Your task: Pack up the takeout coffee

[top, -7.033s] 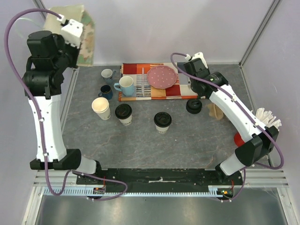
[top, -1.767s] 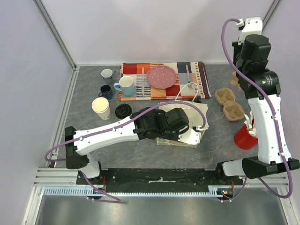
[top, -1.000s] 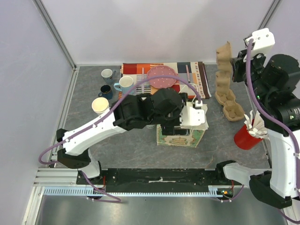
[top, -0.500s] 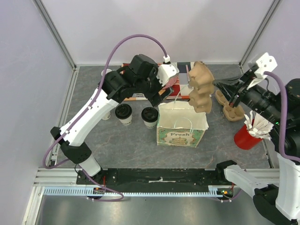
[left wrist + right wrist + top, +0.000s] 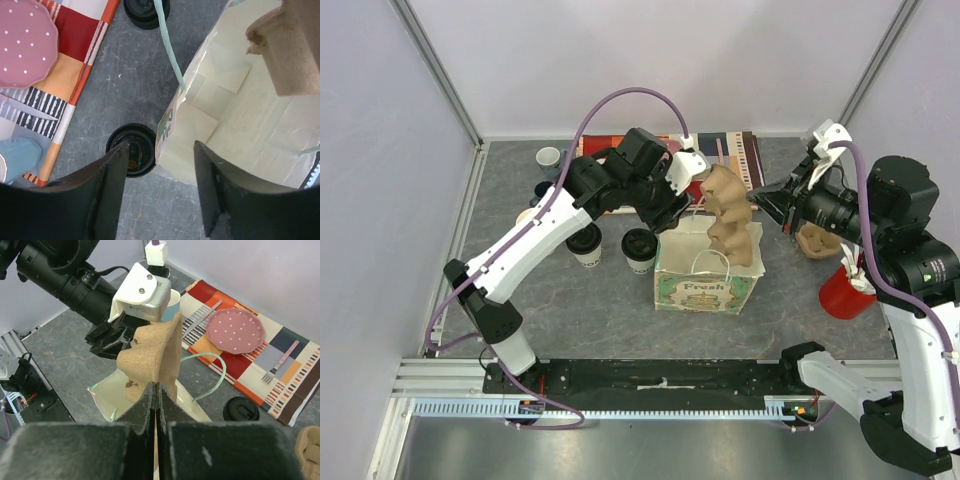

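R end effector (image 5: 156, 388) pinches carrier (image 5: 150, 351).

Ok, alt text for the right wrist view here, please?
The right pincer is shut on a brown pulp cup carrier, holding it over an open paper bag. Beyond, the left pincer sits at the bag's rim; a pink dotted plate lies on a striped cloth.

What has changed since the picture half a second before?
The right fingers, shut on the brown moulded pulp cup carrier, brought it left over the mouth of the printed paper bag. The left fingers moved to straddle the bag's rim. Bag and two black-lidded paper cups stayed put.
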Controlling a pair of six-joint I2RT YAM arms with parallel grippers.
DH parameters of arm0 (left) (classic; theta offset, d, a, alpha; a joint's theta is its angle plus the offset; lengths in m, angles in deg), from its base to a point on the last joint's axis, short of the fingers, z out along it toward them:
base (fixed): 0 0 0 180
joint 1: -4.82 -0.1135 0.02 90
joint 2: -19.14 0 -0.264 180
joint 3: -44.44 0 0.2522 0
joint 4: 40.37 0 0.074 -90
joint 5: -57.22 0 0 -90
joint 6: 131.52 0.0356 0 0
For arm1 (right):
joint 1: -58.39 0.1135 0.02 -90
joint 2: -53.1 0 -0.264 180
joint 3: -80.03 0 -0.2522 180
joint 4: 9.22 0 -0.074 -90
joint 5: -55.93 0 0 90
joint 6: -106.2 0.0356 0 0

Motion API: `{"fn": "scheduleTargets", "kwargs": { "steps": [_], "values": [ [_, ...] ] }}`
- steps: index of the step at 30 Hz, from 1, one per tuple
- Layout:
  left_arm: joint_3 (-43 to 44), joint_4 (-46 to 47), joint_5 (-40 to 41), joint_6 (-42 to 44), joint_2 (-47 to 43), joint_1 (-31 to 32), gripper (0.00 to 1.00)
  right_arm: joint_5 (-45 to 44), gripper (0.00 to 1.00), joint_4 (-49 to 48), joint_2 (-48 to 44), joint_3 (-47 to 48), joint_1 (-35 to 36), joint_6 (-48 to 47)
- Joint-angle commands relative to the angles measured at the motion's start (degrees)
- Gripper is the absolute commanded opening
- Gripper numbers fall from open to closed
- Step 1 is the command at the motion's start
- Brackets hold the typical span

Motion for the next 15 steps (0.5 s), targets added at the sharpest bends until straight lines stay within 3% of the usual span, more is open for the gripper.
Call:
{"fn": "scheduleTargets", "kwargs": {
  "steps": [1, 5, 12, 15],
  "values": [
    [-2.33, 1.87, -1.51, -1.52, -1.27, -0.28, 0.57, 0.07, 0.00, -1.90, -1.60, -2.45, 1.17, 0.64],
    [-3.65, 1.87, -1.60, -1.96, -1.45, -0.89, 0.42, -3.44, 0.00, -0.86, -2.22, -3.68, 2.49, 0.12],
    [-3.48, 1.87, -3.18, -1.87, -1.63, -1.25, 0.25, -10.39, 0.00, 0.20, -0.73, -6.85, 7.57, -1.81],
    [-3.74, 1.87, -3.88, -1.87, -1.01, -1.42, 0.13, -12.41, 0.00, 0.03, -0.11, -7.90, 9.69, -2.78]
  ]
}}
